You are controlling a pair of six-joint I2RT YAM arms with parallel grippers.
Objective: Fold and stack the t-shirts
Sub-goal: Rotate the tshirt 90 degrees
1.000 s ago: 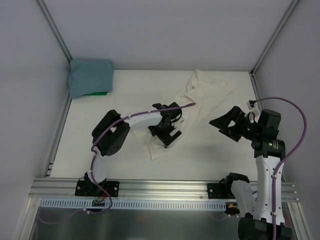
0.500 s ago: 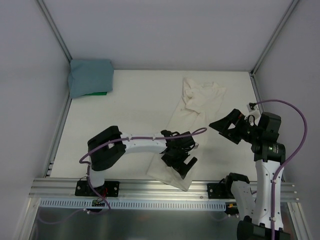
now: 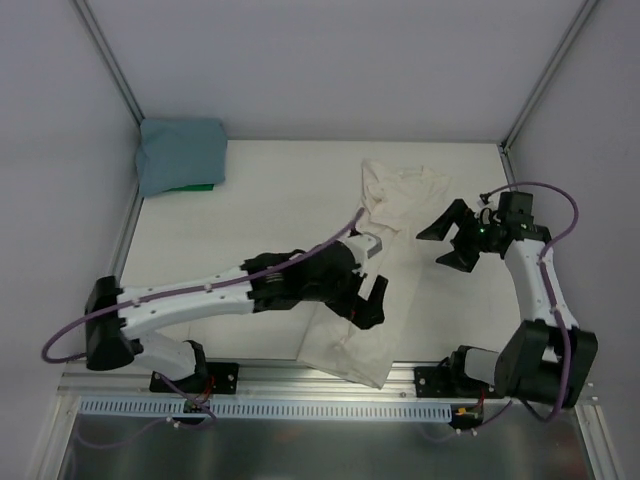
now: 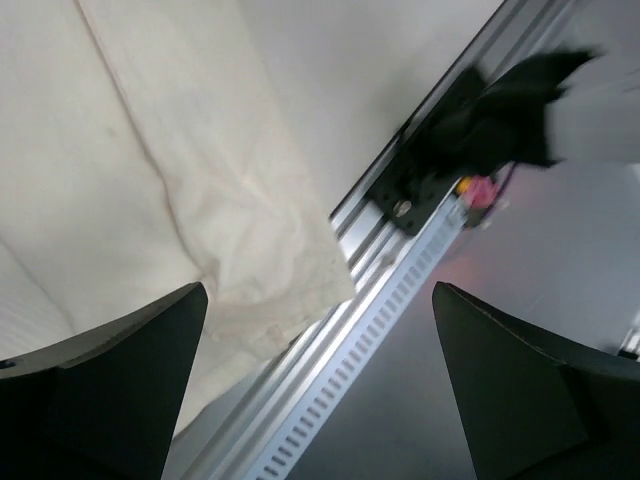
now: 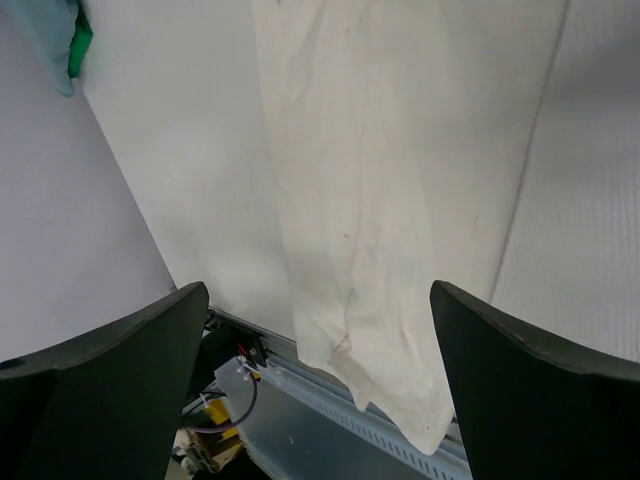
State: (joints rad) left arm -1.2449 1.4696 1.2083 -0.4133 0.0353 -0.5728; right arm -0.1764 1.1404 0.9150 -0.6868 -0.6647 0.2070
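Note:
The cream t-shirt (image 3: 395, 200) lies in a long strip from the back middle of the table to the front, its lower end (image 3: 350, 360) draped over the front rail. It also shows in the left wrist view (image 4: 150, 150) and the right wrist view (image 5: 370, 200). The teal-blue t-shirt (image 3: 180, 155) lies folded at the back left corner. My left gripper (image 3: 372, 305) is open and empty over the cream shirt's lower part. My right gripper (image 3: 442, 243) is open and empty, just right of the shirt's upper part.
A green item (image 3: 195, 187) peeks out under the teal shirt, also in the right wrist view (image 5: 80, 40). The slotted aluminium rail (image 3: 300, 378) runs along the front edge, seen in the left wrist view (image 4: 400, 290). Grey walls enclose the table at the left, back and right.
The cream shirt was pulled toward the front edge and now hangs over the rail. My left gripper sits open above it. My right gripper moved toward the back.

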